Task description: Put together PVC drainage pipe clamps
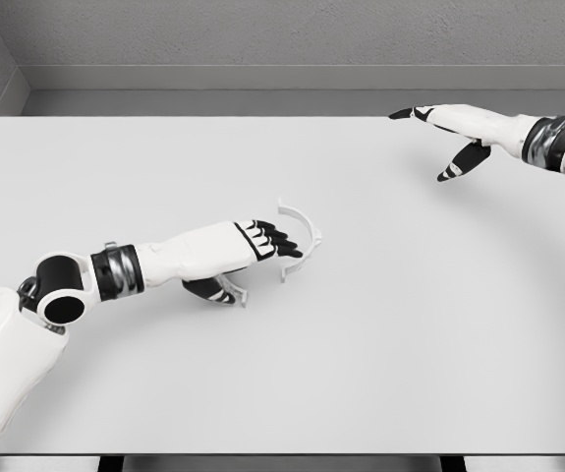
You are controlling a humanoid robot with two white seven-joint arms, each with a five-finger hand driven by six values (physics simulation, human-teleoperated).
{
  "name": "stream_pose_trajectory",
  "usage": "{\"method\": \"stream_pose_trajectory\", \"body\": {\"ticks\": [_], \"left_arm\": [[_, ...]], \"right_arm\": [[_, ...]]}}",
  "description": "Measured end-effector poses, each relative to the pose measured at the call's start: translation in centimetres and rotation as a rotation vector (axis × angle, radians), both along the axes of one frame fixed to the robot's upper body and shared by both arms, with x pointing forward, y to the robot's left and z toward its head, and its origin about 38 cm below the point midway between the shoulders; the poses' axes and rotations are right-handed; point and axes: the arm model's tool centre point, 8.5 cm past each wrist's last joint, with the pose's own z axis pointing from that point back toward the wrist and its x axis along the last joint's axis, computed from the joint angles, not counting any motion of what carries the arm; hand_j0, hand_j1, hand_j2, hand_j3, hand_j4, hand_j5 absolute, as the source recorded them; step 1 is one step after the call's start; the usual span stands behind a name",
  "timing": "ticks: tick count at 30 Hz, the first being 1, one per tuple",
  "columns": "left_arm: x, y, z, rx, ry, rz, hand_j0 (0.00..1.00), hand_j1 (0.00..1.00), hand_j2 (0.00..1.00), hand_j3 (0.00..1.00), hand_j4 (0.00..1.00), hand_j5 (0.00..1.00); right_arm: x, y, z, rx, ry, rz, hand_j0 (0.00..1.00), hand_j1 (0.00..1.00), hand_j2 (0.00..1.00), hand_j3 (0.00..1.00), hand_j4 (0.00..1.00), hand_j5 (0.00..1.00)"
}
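Nearest to the camera is the left arm (76,280), which enters at the lower left and reaches toward the middle of the table (410,344). At its end the left hand (233,251) lies low over the surface, with its dark fingertips (280,241) extended and slightly apart, touching or almost touching the clamp half (302,236). This white curved piece stands on its edge near the table's centre. Under the palm a second curved white piece (228,290) shows, partly hidden, with the thumb near it; I cannot tell if the hand presses it or really grips anything.

Far from these, at the upper right, the right hand (459,138) hovers near the far right corner, fingers spread and holding nothing.

Plain pale grey covers the whole tabletop, smooth and matte. Behind it stands a grey wall (262,39) with a light band along its base. No writing or label can be read anywhere.

Wide free surface lies to the right of the clamp half and toward the front edge.
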Motion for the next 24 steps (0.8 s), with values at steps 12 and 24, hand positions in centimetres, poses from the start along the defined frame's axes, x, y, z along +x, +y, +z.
{"method": "stream_pose_trajectory", "body": {"ticks": [12, 24], "left_arm": [[0.28, 0.16, -0.73, 0.014, 0.016, 0.011, 1.0, 1.0, 1.0, 1.0, 1.0, 1.0], [0.85, 0.39, -0.82, 0.018, 0.02, 0.025, 1.0, 1.0, 1.0, 1.0, 1.0, 1.0]], "right_arm": [[0.0, 0.0, 0.0, 0.0, 0.0, 0.0, 1.0, 1.0, 1.0, 1.0, 1.0, 1.0], [0.0, 0.0, 0.0, 0.0, 0.0, 0.0, 1.0, 1.0, 1.0, 1.0, 1.0, 1.0]]}}
